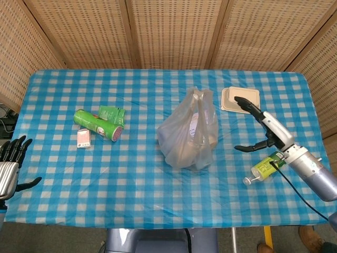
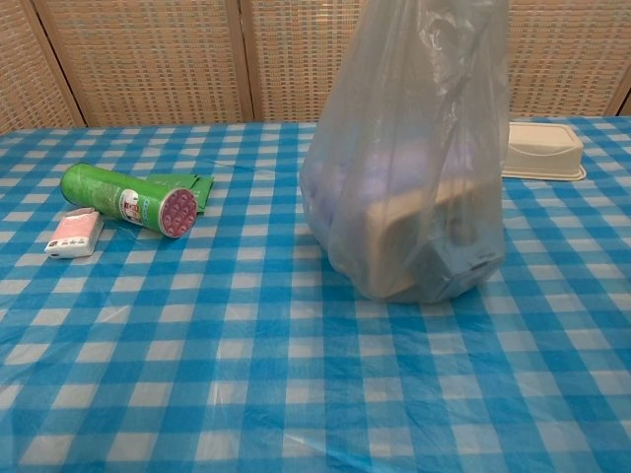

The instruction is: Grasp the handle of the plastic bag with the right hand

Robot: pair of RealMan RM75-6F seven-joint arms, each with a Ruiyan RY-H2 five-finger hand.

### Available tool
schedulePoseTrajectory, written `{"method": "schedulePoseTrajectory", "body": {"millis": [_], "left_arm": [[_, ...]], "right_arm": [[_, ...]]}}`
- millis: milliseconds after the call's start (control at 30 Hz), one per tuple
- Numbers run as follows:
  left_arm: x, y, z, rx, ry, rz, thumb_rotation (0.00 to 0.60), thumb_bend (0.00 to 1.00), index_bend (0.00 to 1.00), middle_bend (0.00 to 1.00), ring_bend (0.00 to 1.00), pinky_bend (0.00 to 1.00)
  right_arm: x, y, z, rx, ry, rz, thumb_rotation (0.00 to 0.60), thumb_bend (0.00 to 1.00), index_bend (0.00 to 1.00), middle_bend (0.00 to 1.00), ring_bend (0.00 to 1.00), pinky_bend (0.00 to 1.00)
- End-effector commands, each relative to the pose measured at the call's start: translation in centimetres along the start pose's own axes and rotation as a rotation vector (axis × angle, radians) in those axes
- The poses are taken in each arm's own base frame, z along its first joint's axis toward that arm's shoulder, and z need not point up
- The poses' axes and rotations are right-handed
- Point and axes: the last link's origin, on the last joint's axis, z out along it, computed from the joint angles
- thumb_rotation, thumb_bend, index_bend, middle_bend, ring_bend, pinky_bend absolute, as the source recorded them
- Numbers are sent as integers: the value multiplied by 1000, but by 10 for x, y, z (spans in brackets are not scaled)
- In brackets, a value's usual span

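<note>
The plastic bag (image 1: 188, 132) stands upright near the centre of the tabletop (image 1: 131, 179), its handle (image 1: 198, 96) bunched at the top. Through the film, the chest view shows a box-shaped item inside.

The right robot hand (image 1: 258, 129) hovers at 3 o'clock from the bag, well apart from it, released, with fingers spread and thumb extended toward the bag; it holds nothing. The left robot hand (image 1: 10, 166) sits at the tabletop's 8 o'clock edge, released, fingers apart.

A green bottle (image 1: 265, 168) lies at 4 o'clock from the bag. A beige lidded container (image 1: 240, 99) sits at 2 o'clock. At 9 o'clock lie a green can (image 1: 97, 125), a green packet (image 1: 111, 114) and a small pink-and-white box (image 1: 83, 138).
</note>
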Motion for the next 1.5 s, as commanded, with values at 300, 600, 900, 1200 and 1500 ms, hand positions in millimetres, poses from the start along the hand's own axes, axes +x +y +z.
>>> {"method": "schedulePoseTrajectory", "body": {"millis": [300, 600, 900, 1200, 1500], "left_arm": [[2, -8, 7, 38, 3, -14, 600, 0, 0, 0, 0, 0], [3, -13, 11, 58, 2, -24, 600, 0, 0, 0, 0, 0], [3, -16, 14, 75, -2, -25, 600, 0, 0, 0, 0, 0], [3, -19, 16, 91, -3, -26, 600, 0, 0, 0, 0, 0], [4, -21, 17, 95, -7, -32, 600, 0, 0, 0, 0, 0]], "right_arm": [[-27, -41, 51, 12, -112, 117, 600, 0, 204, 221, 84, 173], [-50, -59, 78, 14, -165, 177, 600, 0, 248, 267, 128, 245], [-69, -79, 98, -32, -210, 362, 600, 0, 283, 335, 190, 376], [-75, -102, 117, -19, -265, 601, 600, 0, 462, 612, 460, 676], [-74, -108, 129, -57, -241, 535, 600, 164, 828, 890, 790, 998]]}}
